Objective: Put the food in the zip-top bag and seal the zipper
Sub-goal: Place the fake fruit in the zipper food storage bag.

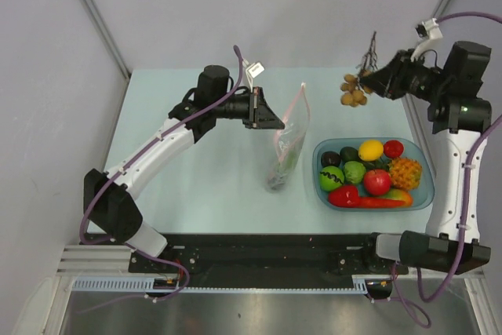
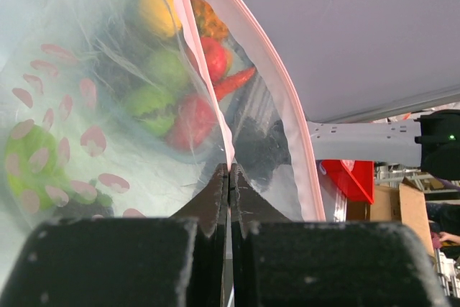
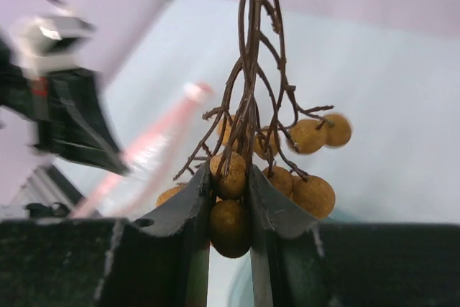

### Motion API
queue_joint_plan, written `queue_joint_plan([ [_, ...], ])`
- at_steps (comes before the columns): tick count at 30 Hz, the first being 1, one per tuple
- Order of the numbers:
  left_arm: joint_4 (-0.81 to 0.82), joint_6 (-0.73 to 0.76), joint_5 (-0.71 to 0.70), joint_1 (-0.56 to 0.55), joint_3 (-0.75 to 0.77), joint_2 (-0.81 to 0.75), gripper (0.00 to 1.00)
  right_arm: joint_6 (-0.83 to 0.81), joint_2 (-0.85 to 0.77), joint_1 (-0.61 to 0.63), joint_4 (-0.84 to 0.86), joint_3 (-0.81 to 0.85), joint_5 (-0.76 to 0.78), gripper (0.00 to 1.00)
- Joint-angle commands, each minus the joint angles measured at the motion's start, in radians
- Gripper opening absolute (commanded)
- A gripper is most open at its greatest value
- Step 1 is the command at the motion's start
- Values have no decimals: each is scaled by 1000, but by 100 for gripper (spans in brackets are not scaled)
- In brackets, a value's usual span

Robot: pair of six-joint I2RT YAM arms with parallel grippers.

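Above the table [image 1: 196,186], left hand [image 2: 228,172] pinches the zip-top bag [image 1: 291,140], contents blurred; right hand [image 3: 230,203] clamps longan cluster [image 3: 313,196].

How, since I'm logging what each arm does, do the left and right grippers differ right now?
The left gripper pinches the thin edge of the zip-top bag, jaws fully together; the right gripper clamps the brown longan cluster, jaws slightly apart around it. The left sits mid-table, holding the bag up; the right is raised near the far right corner. Both are shut on something.
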Motion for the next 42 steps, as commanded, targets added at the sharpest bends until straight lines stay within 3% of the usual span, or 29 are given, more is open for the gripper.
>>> queue_joint_plan([
  [1,2,39,17,-6,34,11,0,361,-24,150,423,17,-62,0],
  [8,-10,51,34,-6,43,9,0,476,28,382,615,14,-42,0],
  [13,13,33,55,-1,43,2,0,506,35,473,679,-129,-79,0],
  [17,30,8,63,10,32,-18,0,374,-2,471,592,-225,-73,0],
  [22,31,5,64,17,32,-30,0,173,-63,458,362,-288,-44,0],
  [30,27,-4,58,22,40,-20,0,-184,-137,476,112,-264,56,0],
  [37,22,-12,54,21,64,3,0,-445,-136,612,-61,-187,225,0],
  [42,30,-41,35,28,58,8,0,-511,-155,715,-88,-189,344,0],
])
